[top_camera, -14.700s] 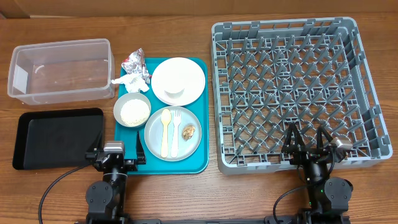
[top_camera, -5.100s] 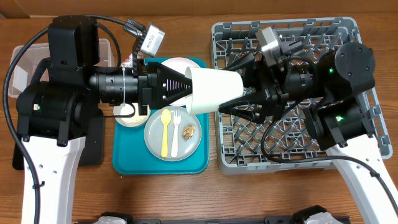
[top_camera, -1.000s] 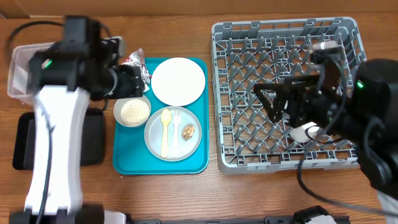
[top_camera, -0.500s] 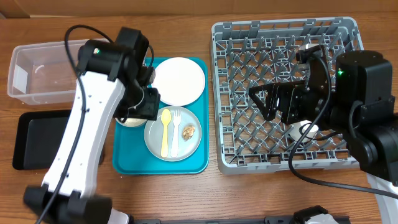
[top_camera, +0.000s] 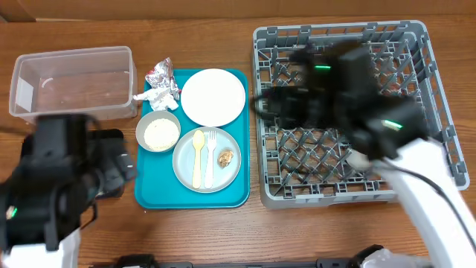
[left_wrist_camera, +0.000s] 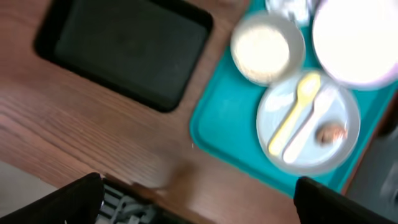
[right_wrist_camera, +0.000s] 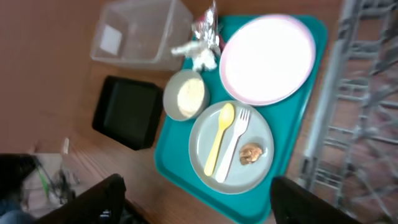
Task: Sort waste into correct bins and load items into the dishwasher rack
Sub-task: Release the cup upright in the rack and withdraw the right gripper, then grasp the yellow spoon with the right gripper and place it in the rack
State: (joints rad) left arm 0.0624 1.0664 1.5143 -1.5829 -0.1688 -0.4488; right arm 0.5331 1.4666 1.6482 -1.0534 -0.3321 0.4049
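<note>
Your white plate (top_camera: pixel 213 97), at 12 o'clock on the teal tray (top_camera: pixel 223 197), now sits bare. The cup that stood on it is low in the dishwasher rack (top_camera: pixel 416 45), still partly in view beside your right arm. Both arms have swung away. The left claw (left_wrist_camera: pixel 196 183) gapes wide and empty over the tabletop's 8 o'clock corner. The right claw (right_wrist_camera: pixel 198 183) is spread too, holding nothing. I'd call the cup loaded; the foil wrapper (top_camera: pixel 160 74), bowl (top_camera: pixel 158 132) and grey plate (top_camera: pixel 206 159) still wait.
</note>
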